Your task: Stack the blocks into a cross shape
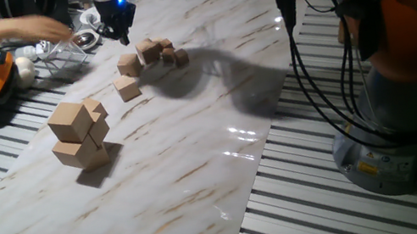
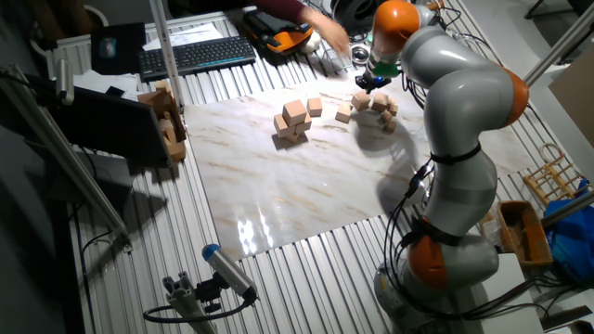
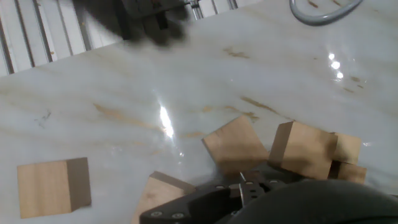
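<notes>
Four mid-sized tan blocks lie loose on the marble board: two (image 1: 129,65), one nearer the front (image 1: 128,87), and one (image 1: 149,50) beside tiny cubes (image 1: 174,56). In the hand view, blocks sit at the left (image 3: 53,186), centre (image 3: 236,146) and right (image 3: 305,149). My gripper (image 1: 124,35) hangs above the board at the far edge of this cluster, touching none of them. Its dark fingers (image 3: 211,199) meet at the bottom of the hand view with nothing between them. From the other side, the gripper (image 2: 371,83) hovers over the same cluster (image 2: 360,99).
A pile of bigger tan cubes (image 1: 78,133) stands at the board's left. A person's blurred hand (image 1: 21,29) moves over the clutter behind the board, near a wire object (image 1: 59,53). A keyboard (image 2: 197,54) and wooden parts (image 2: 167,116) lie off the board.
</notes>
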You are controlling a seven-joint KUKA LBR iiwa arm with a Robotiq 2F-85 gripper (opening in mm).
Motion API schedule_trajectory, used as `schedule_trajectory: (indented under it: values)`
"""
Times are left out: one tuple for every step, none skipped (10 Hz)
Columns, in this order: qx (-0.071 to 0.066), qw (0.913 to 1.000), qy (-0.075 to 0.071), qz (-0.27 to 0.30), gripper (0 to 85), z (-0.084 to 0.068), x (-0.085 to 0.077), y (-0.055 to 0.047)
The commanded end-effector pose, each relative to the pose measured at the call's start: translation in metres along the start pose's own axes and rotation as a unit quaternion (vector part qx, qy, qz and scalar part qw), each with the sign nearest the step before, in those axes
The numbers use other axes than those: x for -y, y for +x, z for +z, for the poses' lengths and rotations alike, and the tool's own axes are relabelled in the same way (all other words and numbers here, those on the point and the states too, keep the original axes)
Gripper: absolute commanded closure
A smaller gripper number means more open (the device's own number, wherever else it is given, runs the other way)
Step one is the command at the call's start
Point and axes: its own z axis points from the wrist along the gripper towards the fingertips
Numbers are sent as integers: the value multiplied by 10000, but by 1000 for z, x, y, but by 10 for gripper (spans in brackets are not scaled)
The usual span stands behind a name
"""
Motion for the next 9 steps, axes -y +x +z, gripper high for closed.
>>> schedule_trajectory:
  values:
    - [-38, 10000, 68, -18, 850, 1, -1, 0]
    - [-106, 9999, 25, 41, 850, 2, -3, 2]
    - [-192, 9998, -21, 40, 850, 1, -5, 5]
    - [-241, 9997, -78, 38, 850, 0, -9, 8]
    - [-292, 9995, -86, 54, 850, 0, -15, 12]
    - [-342, 9993, -61, 122, 850, 3, -20, 18]
    - [-336, 9992, -93, 178, 850, 6, -23, 23]
    - [-313, 9992, -91, 239, 850, 9, -26, 25]
    - [-316, 9990, -96, 309, 850, 11, -27, 25]
